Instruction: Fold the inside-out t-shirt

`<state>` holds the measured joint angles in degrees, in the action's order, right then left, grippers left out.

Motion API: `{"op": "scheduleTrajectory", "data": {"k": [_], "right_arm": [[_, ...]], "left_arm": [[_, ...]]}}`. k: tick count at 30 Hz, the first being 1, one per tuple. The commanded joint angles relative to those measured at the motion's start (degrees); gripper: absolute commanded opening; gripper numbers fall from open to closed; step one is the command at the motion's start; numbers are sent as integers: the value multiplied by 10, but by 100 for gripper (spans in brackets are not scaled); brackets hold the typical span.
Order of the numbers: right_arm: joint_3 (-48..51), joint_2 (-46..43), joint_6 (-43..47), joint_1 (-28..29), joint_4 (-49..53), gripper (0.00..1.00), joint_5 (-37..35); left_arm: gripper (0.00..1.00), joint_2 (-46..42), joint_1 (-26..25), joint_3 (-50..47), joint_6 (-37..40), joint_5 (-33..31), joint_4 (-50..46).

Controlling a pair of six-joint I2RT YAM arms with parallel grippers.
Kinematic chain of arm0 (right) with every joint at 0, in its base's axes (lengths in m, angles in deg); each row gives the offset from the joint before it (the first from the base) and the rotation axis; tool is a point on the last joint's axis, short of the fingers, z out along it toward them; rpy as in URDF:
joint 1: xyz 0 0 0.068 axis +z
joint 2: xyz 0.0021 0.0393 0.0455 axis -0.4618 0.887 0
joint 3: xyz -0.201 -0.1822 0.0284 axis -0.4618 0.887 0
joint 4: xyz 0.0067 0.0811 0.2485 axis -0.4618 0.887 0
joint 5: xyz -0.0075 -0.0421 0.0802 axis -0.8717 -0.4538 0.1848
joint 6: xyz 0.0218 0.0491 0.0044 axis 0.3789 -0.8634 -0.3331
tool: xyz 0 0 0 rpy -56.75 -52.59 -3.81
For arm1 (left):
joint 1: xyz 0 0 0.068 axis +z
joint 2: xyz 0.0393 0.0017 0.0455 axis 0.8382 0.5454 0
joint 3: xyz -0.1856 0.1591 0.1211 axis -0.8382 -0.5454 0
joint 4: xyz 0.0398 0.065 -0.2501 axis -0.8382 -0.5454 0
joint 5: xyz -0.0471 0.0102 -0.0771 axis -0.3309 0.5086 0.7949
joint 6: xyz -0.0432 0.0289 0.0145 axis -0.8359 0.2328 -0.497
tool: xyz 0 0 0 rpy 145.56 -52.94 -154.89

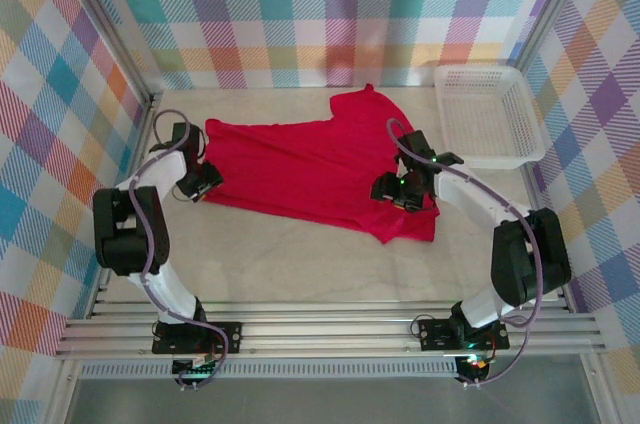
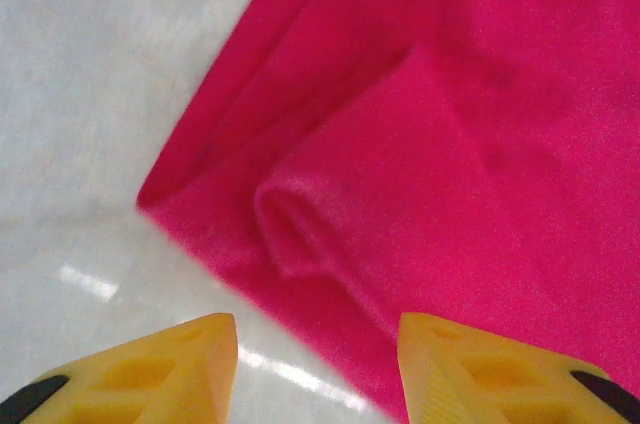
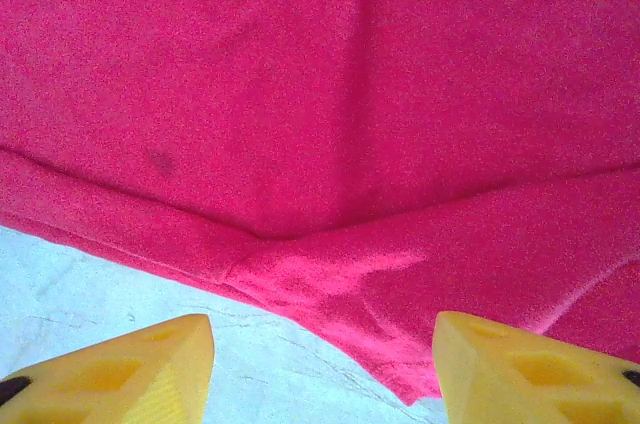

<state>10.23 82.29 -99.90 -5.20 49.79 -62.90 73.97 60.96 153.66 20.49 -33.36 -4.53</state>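
Note:
The inside-out t-shirt [image 1: 320,169] lies spread flat across the middle of the table, bright red, with a folded flap at its near right. My left gripper [image 1: 203,184] hovers at the shirt's left corner [image 2: 300,234], its yellow fingers [image 2: 180,369] apart with nothing between them. My right gripper [image 1: 398,192] is over the shirt's near right edge [image 3: 330,284], also open, with only cloth and bare table seen between its fingers [image 3: 520,364].
A white mesh basket [image 1: 488,114] stands at the back right of the table. Checked walls close in the table at the back and both sides. Bare tabletop [image 1: 300,264] runs along the front, between the shirt and the arm bases.

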Motion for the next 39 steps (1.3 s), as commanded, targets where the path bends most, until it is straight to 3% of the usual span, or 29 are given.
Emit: {"op": "scheduleTrajectory", "data": {"k": [1, 13, 15, 20, 22, 29, 39], "right_arm": [[-21, 7, 3, 1, -6, 60, 11], [-79, 42, 1, 1, -5, 61, 17], [-96, 59, 0, 0, -11, 61, 12], [-157, 136, -7, 0, -37, 59, 10], [-192, 181, -12, 0, -43, 59, 15], [-353, 344, -31, -24, 16, 57, 15], [-370, 370, -39, -35, 47, 58, 11]], "left_arm": [[46, 38, 7, 54, 2, -24, -5], [45, 101, 7, 94, 4, -21, -18], [38, 105, 7, 94, 2, -20, -17], [0, 87, 8, 97, 1, -23, -19], [0, 73, 7, 101, 0, -23, -23], [0, -32, 3, 85, 5, -23, -66], [0, -296, -20, -114, 1, -23, -122]]}}
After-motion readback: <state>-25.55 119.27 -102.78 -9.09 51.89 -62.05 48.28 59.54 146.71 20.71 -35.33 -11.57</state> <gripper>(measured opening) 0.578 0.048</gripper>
